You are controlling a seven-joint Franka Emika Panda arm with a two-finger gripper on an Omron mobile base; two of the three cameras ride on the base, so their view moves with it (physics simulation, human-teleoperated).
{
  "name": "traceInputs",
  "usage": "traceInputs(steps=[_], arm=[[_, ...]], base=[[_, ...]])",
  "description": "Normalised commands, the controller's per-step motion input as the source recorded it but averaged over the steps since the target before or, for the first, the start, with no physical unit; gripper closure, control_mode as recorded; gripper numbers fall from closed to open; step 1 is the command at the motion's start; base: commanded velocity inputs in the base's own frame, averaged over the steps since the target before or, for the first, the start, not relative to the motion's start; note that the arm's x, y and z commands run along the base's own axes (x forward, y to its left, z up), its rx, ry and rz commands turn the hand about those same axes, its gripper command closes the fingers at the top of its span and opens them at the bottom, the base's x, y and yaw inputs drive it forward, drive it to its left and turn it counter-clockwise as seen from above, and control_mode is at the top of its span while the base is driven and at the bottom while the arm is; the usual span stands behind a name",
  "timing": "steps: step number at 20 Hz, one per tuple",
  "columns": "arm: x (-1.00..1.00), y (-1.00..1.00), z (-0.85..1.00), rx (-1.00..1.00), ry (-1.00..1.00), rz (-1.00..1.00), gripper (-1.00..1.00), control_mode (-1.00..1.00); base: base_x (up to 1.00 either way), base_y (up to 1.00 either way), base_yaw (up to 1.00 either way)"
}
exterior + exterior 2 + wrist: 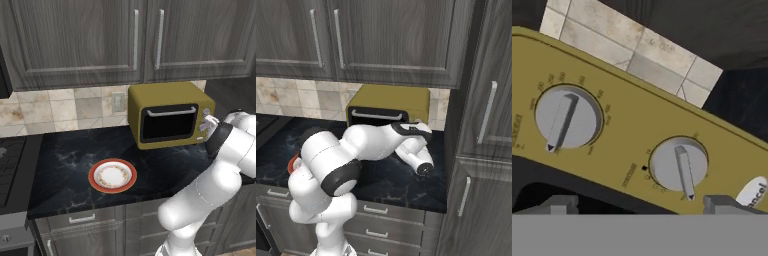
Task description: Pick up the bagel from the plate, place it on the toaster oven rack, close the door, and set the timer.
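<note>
In the hand view the two dark grey finger tips (559, 204) rise blocky and matt from the bottom edge, spread wide apart with nothing between them, right in front of the toaster oven's control panel. The gripper (642, 205) sits just below two round pale-grey knobs, each with a raised bar pointer: the larger knob (566, 119) ringed by faint printed numerals, the smaller knob (679, 164) beside it with a short scale. A white oval button (757, 191) with dark lettering lies at the panel's edge.

The toaster oven (170, 114) is a boxy, mustard-yellow appliance with rounded corners. Its door (167, 123) is shut: a dark, glossy glass panel in a black frame, with a slim silver bar handle along the upper edge. The bagel and the rack cannot be seen behind the dark glass.

In front and to the left of the toaster oven, well apart from it, the round white plate (113, 175) with its orange-red rim and faint patterned ring lies flat and bare on the countertop (60, 165), polished black stone with pale veining. Behind the oven runs a beige and grey tile backsplash (60, 107); above hang grey wood-grain cabinets (100, 35) with slim bar handles.
</note>
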Motion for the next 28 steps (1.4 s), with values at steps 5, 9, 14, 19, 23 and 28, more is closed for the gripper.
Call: traceInputs(steps=[5, 9, 14, 19, 23, 28], arm=[[0.14, -0.03, -0.01, 0.00, 0.03, 0.04, -1.00, -1.00], [0.10, -0.19, 0.00, 0.03, 0.04, 0.02, -1.00, -1.00], [0.08, -0.14, 0.00, 0.01, 0.07, 0.00, -1.00, -1.00], [0.05, 0.00, 0.00, 0.00, 0.01, 0.00, -1.00, -1.00], [0.05, 0.00, 0.00, 0.00, 0.00, 0.00, -1.00, -1.00], [0.14, 0.01, 0.00, 0.00, 0.00, 0.00, -1.00, -1.00]], base=[[0.00, 0.00, 0.00], [0.00, 0.00, 0.00], [0.00, 0.00, 0.00], [0.00, 0.00, 0.00], [0.00, 0.00, 0.00], [0.00, 0.00, 0.00]])
